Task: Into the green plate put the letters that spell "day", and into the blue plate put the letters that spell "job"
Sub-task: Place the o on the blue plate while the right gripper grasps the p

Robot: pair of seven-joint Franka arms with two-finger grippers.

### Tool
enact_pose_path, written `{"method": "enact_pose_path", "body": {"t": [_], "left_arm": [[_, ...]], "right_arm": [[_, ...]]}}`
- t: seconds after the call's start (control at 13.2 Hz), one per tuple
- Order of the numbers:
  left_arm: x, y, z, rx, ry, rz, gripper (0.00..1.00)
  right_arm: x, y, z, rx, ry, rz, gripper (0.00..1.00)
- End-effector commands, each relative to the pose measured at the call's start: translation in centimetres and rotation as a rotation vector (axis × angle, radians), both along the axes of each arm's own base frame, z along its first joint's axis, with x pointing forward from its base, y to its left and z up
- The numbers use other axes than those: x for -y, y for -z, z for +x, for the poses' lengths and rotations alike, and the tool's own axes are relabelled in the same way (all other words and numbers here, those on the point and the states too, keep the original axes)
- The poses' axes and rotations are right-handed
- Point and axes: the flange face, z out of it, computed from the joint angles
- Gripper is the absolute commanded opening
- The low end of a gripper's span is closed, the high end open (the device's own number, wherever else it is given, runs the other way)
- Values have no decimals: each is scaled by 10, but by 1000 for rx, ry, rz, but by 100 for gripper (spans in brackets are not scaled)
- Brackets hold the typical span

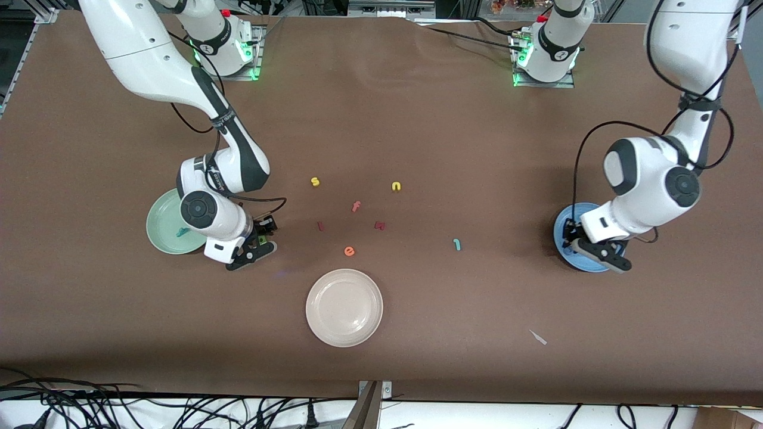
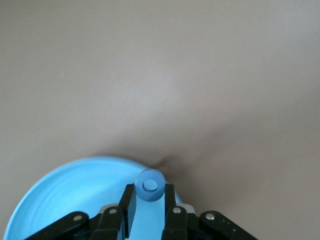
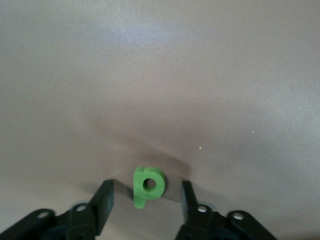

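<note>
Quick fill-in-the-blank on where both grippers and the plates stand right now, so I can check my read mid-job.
1. The left gripper is shut on the blue ring "o" over the ____ plate.
2. The green "d" lies on the table between the ____ gripper's fingers.
3. A teal letter already lies in the ____ plate.

Missing words: blue; right; green

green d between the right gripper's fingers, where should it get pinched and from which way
Grip the green d across its round bowl, coming straight down from above. It lies flat on the table, so only its thin side edges offer faces. The right gripper straddles it, fingers apart on either side, not touching yet.
</note>
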Motion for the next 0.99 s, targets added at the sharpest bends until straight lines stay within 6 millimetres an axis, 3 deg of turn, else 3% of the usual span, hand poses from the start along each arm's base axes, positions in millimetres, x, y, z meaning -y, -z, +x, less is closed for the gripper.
{"method": "enact_pose_path", "body": {"t": [0.0, 0.08, 0.15, 0.3, 0.38, 0.68, 0.91], "left_arm": [[-11, 16, -24, -42, 22, 10, 2], [-16, 19, -24, -47, 15, 12, 3], [-18, 21, -25, -51, 18, 18, 11], [-20, 20, -24, -46, 27, 30, 60], [-19, 16, -21, -37, 32, 31, 70], [-4, -2, -18, -8, 36, 20, 73], [62, -10, -18, -6, 3, 6, 73]], "right_arm": [[-3, 2, 10, 8, -19, -4, 52], [-3, 1, 10, 10, -19, -4, 48], [-3, 1, 10, 9, -16, -3, 46], [-3, 2, 10, 8, -16, -3, 43], [-3, 2, 10, 8, -16, -3, 41], [-3, 4, 9, 4, -15, -3, 29], [-4, 6, 8, 1, -13, -4, 22]]}}
